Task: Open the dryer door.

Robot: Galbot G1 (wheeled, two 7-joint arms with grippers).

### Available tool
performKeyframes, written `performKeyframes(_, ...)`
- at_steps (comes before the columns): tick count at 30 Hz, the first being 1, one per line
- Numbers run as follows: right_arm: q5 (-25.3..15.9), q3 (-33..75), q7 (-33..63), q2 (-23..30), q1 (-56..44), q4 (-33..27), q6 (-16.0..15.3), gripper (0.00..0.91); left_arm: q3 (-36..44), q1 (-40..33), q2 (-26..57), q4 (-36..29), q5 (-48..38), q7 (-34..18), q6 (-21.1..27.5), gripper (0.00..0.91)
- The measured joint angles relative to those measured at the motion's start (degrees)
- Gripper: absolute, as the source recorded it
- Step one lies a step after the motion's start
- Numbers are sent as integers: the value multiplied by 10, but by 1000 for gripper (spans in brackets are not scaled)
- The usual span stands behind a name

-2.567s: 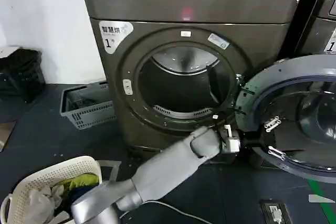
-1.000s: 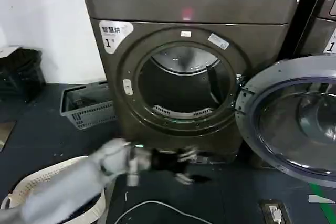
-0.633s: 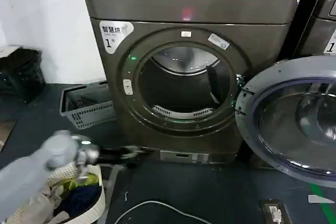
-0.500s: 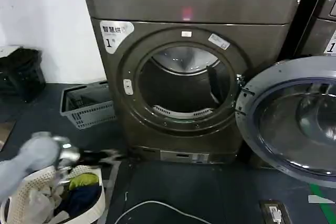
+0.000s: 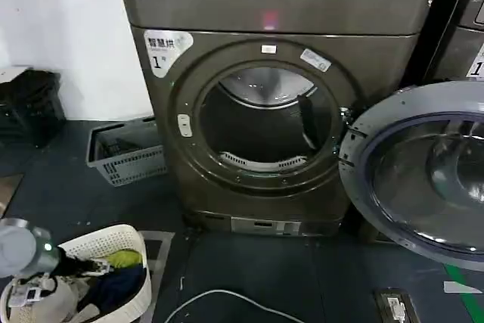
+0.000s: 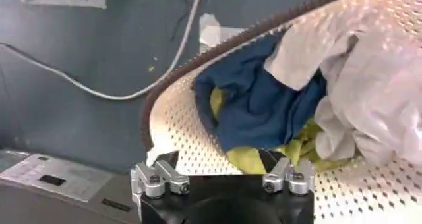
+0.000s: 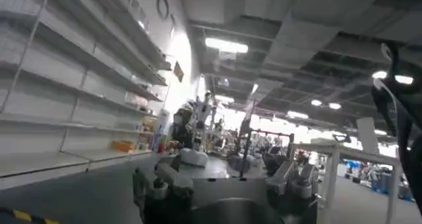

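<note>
The dryer door (image 5: 423,175) stands swung wide on the right of the machine, grey inner side facing out, the drum mouth (image 5: 265,130) fully exposed, so the opening looks done. The left pincer (image 6: 224,179) has pulled away from the door across the floor and now hangs, fingers spread and empty, over the white laundry basket (image 5: 106,243) of clothes. The right pincer (image 7: 227,186) points off into the room, its fingers apart. A grey crate (image 5: 125,153) and a white cable (image 5: 227,296) lie nearby; nothing blocks the door.

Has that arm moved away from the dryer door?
Yes. The left gripper has swung from the dryer door leftward to the laundry basket.
</note>
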Motion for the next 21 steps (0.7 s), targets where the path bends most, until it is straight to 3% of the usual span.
performKeyframes(11,-1,-7,-7,-2,0,-6,13,907,-28,12,53,-16,70,7,0,907)
performKeyframes(21,-5,-5,-7,-5,6,-16,17,907,-27,28,88,-40,47,35,0,907)
